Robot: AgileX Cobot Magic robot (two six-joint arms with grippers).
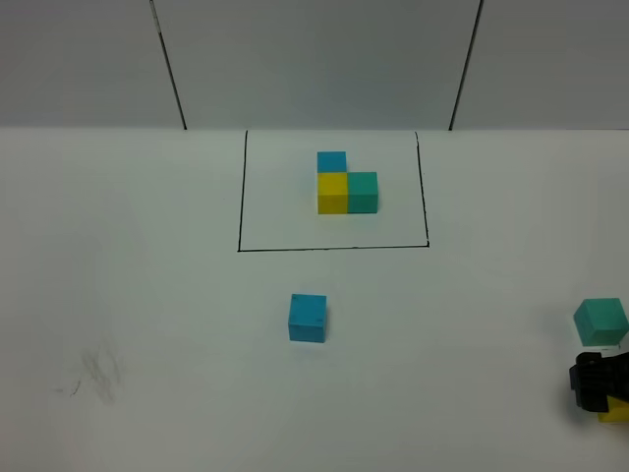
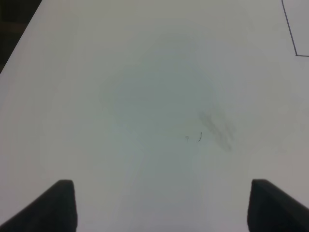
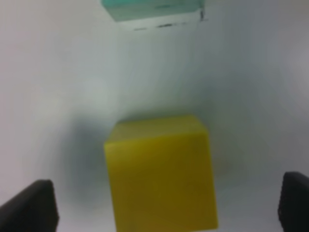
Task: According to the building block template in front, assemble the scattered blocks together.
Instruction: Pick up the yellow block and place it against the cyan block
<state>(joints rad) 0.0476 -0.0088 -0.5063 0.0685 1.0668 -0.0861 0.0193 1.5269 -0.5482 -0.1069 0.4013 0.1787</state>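
Note:
The building block template (image 1: 344,187) is a blue, yellow and teal L inside a black drawn rectangle at the back centre. Of the scattered blocks, the sky-blue cube (image 1: 308,318) sits alone mid-table. The teal cube (image 1: 600,322) lies at the right edge, and the yellow cube (image 1: 616,411) is just in front of it, mostly hidden by my right gripper (image 1: 595,382). In the right wrist view the yellow cube (image 3: 161,174) stands between the open fingers (image 3: 29,208), with a gap on each side; the teal cube (image 3: 149,7) is beyond. My left gripper (image 2: 161,208) is open over bare table.
The white table carries a faint smudge (image 1: 98,374) at front left, seen also as the smudge (image 2: 217,128) under the left wrist camera. A corner of the black rectangle line (image 2: 289,29) shows there too. Two dark seams run down the back wall (image 1: 172,69).

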